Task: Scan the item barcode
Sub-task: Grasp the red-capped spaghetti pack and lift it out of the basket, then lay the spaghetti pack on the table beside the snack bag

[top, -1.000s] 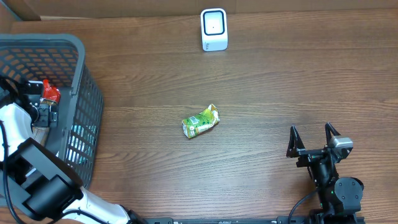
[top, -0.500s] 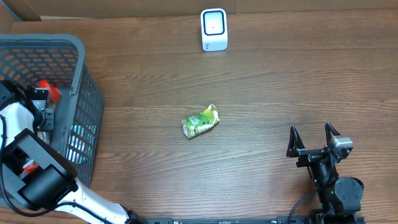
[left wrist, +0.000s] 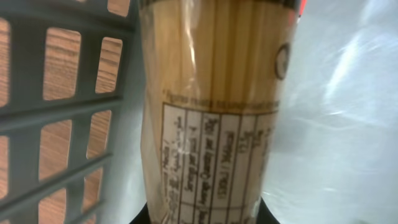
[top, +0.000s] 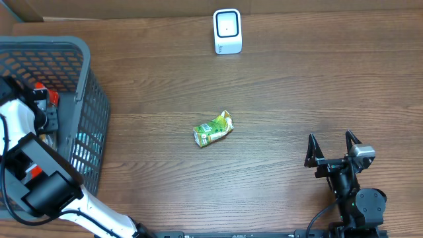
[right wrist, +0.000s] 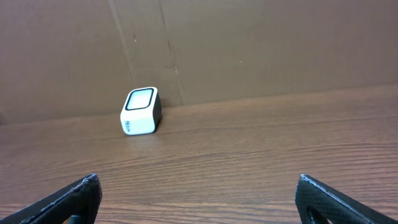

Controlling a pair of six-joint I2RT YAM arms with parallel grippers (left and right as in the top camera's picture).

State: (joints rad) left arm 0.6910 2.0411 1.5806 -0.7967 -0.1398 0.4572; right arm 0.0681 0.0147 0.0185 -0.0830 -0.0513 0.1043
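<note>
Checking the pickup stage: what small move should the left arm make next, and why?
Probably lift straight up: the left gripper looks shut on the spaghetti packet inside the basket, whose walls block any sideways path to the scanner.

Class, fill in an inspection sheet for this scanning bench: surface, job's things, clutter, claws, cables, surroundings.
Surface: wooden table, no spills seen.
Job's things: scanner upright at the far edge; pasta pack in the basket.
Clutter: green packet lying mid-table.
Claws: left claw shut on the pasta pack inside the basket; right claw open, empty.
Cables: black cable by the right arm's base.
Surroundings: cardboard wall behind the table.
</note>
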